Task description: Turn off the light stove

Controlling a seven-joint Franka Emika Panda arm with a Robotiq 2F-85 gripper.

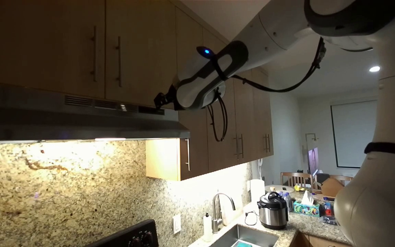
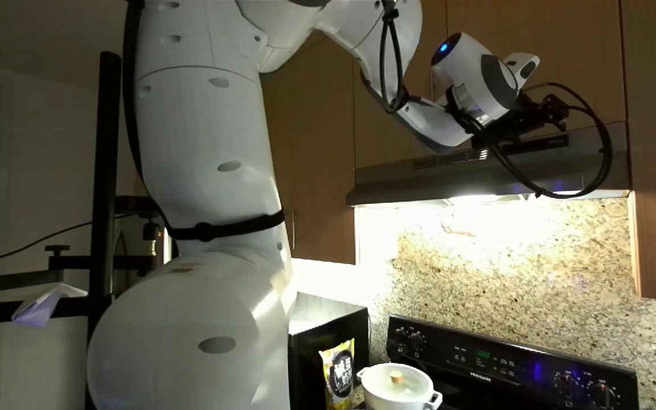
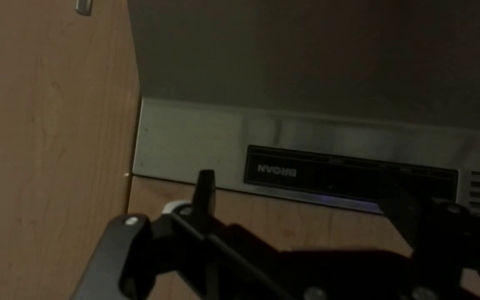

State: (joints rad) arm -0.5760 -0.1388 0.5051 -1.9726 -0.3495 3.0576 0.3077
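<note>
Brightly aglow underneath, steel hood (image 1: 81, 120).

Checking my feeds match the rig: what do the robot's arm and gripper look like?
The arm is white and rounded, with grey oval marks and dark panels toward the wrist. A black strap crosses its lower part; black cables loop by the wrist, where a blue light glows. The gripper is black and angular, with shiny round fasteners.

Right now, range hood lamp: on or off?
On. In both exterior views, the lamp under the range hood glows, and the speckled backsplash below is brightly lit.
</note>
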